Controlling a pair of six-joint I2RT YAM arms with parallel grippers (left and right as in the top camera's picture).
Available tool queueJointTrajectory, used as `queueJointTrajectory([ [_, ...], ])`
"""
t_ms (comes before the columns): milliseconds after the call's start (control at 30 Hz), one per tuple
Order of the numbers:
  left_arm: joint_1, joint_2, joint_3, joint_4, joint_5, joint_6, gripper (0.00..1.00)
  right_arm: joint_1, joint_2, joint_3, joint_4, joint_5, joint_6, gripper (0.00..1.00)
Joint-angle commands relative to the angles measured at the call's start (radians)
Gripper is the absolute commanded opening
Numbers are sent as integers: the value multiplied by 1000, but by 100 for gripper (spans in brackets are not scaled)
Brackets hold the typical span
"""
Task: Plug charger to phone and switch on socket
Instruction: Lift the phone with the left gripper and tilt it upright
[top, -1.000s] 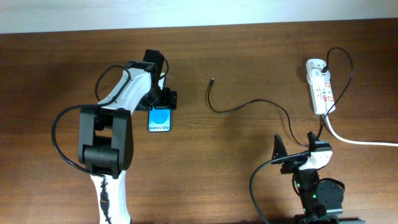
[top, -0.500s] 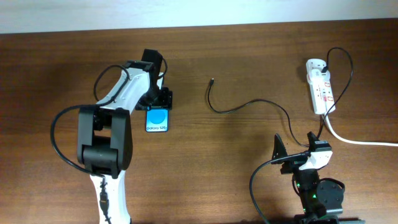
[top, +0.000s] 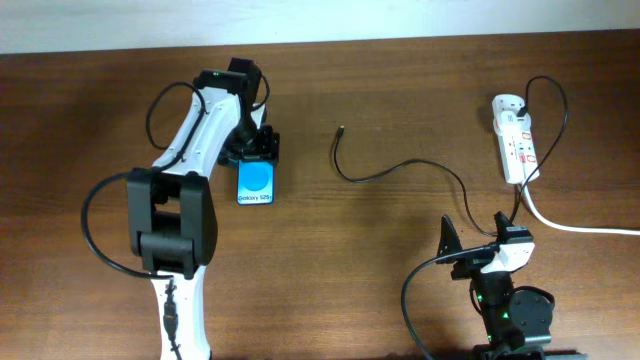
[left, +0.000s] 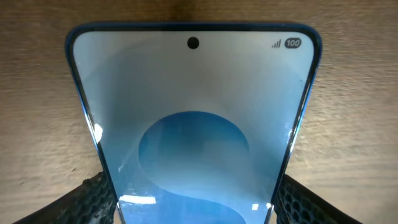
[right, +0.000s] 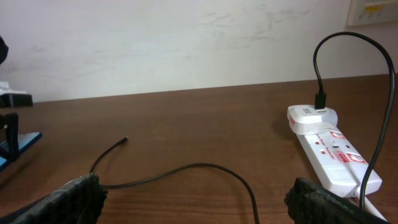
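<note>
The phone (top: 256, 183), with its bright blue screen, is at the left middle of the table, held at its far end by my left gripper (top: 255, 152). In the left wrist view the phone (left: 193, 124) fills the frame, with both fingers (left: 193, 208) pressed on its side edges. The charger (top: 400, 166) is a thin black cable that curls across the table. Its plug tip (top: 342, 128) lies free. Its other end is plugged into the socket (top: 515, 145), a white strip at the far right. My right gripper (right: 196, 199) is open and empty, raised over the front right, above the cable (right: 186, 167).
A thick white cord (top: 575, 226) runs from the socket off the right edge. The socket (right: 329, 149) shows at the right of the right wrist view, and the phone's edge (right: 18, 144) at its far left. A pale wall lies beyond the table's far edge.
My left arm has shifted slightly toward the far edge, and the phone in its grip has moved a little with it. The right arm and the cable have not moved.
</note>
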Motion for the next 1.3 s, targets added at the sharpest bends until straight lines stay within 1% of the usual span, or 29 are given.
queueJointTrajectory([
  [0, 2, 0, 120, -31, 14, -9, 22, 7, -6, -8, -1, 2, 4, 98],
  [33, 2, 0, 153, -45, 15, -9, 10, 7, -6, -8, -1, 2, 4, 98],
  [67, 2, 0, 177, -56, 16, -10, 0, 7, -6, -8, -1, 2, 4, 98],
  [133, 2, 0, 217, -74, 70, -9, 0, 7, -6, -8, -1, 2, 4, 98],
  [300, 2, 0, 223, -83, 196, -10, 0, 7, -6, -8, -1, 2, 4, 99],
  [333, 2, 0, 223, -87, 206, -45, 0, 7, -6, -8, -1, 2, 4, 98],
  [467, 25, 0, 223, -128, 216, -422, 0, 6, -6, -8, -1, 2, 4, 98],
  [500, 36, 0, 223, -139, 257, -445, 0, 6, -6, -8, -1, 2, 4, 98],
  [600, 78, 0, 223, -168, 503, -445, 0, 6, -6, -8, 2, 2, 4, 98],
  [633, 102, 0, 223, -199, 593, -462, 0, 6, -6, -8, 0, 2, 4, 98],
  [667, 127, 0, 223, -236, 603, -504, 0, 6, -6, -8, 0, 2, 4, 99],
  [833, 135, 0, 223, -254, 607, -504, 0, 6, -6, -8, 0, 2, 4, 98],
  [867, 135, 0, 223, -254, 633, -504, 0, 6, -6, -8, 0, 2, 4, 98],
  [900, 135, 0, 223, -256, 697, -504, 0, 6, -6, -8, 0, 2, 4, 99],
  [967, 138, 0, 223, -263, 761, -505, 0, 6, -6, -8, 0, 2, 4, 98],
  [1033, 141, 0, 223, -279, 859, -505, 0, 6, -6, -8, 0, 2, 4, 98],
  [1100, 141, 0, 223, -306, 912, -509, 0, 6, -6, -8, 0, 2, 4, 98],
  [1200, 141, 0, 223, -337, 921, -599, 0, 6, -6, -8, 0, 2, 4, 98],
  [1267, 141, 0, 223, -350, 976, -601, 0, 6, -6, -8, 0, 2, 4, 98],
])
